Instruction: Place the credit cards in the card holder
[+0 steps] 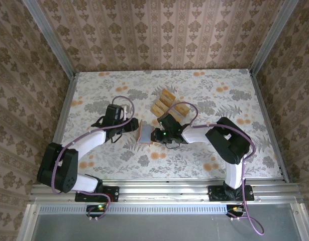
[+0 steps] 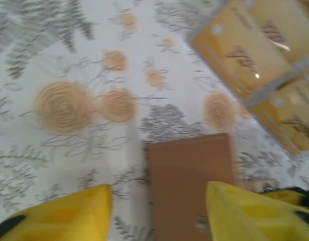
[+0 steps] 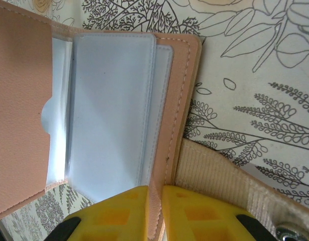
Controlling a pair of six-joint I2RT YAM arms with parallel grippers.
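The card holder [image 1: 145,133] lies open mid-table between my two grippers. In the right wrist view its salmon-pink cover [image 3: 18,100] and greyish inner sleeves [image 3: 114,110] face me, and my right gripper [image 3: 154,216] is shut on the cover's edge. My left gripper [image 2: 158,193] is open, its yellow fingers [image 2: 69,216] standing either side of the holder's brown outer face [image 2: 189,175]; I cannot tell if they touch it. Several golden-orange credit cards [image 1: 163,100] stand in a clear plastic stand just beyond the grippers, and the credit cards [image 2: 244,50] show blurred at the top right of the left wrist view.
A beige elastic strap with a metal snap [image 3: 219,175] lies beside the holder's edge under my right fingers. The floral tablecloth [image 1: 219,90] covers the table, with patterned walls on three sides. The clear stand [image 1: 179,109] sits close behind my right wrist.
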